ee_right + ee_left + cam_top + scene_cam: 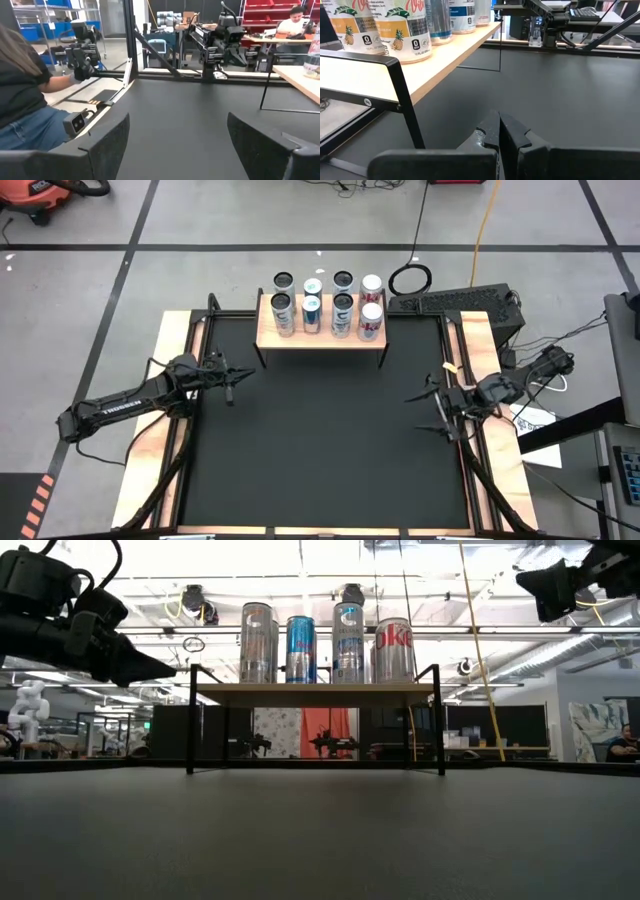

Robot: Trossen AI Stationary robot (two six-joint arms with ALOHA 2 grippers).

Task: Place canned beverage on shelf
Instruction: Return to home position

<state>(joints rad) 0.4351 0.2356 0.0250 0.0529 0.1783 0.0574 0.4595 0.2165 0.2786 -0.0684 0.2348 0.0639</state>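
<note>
Black surface (320, 470) stretches out in front of the shelf (322, 340), a light-wood board on thin black legs that stands at the surface's far edge, about midway across. Both arms hang clear of the surface on the near side of the shelf.

The right gripper (424, 412) hovers off the shelf's right front corner, well apart from it and the farther of the two from the shelf. Its jaws are released and spread wide, with nothing between them. The left gripper (236, 378) hovers closer in, near the shelf's left front leg and pointing toward it, its jaws clenched together on nothing.

On the shelf, the cans (342, 310) stand upright in two rows of four, one row along the front edge and one behind it, filling the board from end to end. In the front row a blue can (311, 313) stands second from the shelf's left end, and a silver can with red lettering (395, 648) stands at the right end. At the left end, nearest the left gripper, are two cans with a pineapple label (402, 32).

Just behind the shelf's right end a coiled cable (410, 278) lies on the floor. Beyond the shelf the workshop room opens out, where a seated person (626, 745) shows far off to the shelf's right.
</note>
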